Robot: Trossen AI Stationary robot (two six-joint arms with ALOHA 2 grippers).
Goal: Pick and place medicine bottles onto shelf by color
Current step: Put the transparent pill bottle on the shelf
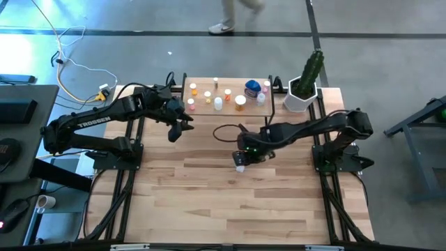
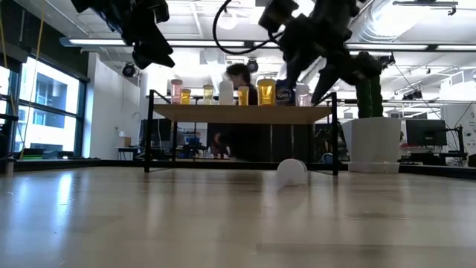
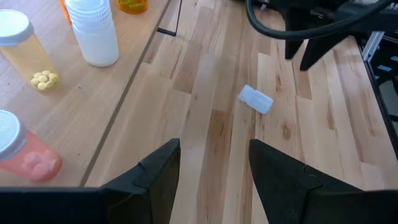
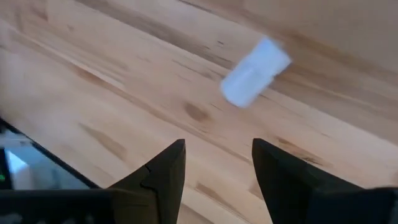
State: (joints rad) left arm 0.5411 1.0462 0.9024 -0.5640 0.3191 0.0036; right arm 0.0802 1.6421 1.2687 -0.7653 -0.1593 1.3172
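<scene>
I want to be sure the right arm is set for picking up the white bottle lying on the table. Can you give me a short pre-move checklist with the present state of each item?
1. White bottle lying on its side on the table, free of any grip: ok.
2. Right gripper open and empty: ok.
3. Right gripper above the bottle: ok; exact centring: cannot tell.
4. Left gripper open, empty, near the shelf edge, clear of the bottle: ok.
5. Free spot on the shelf beside the other white bottles: cannot tell.
</scene>
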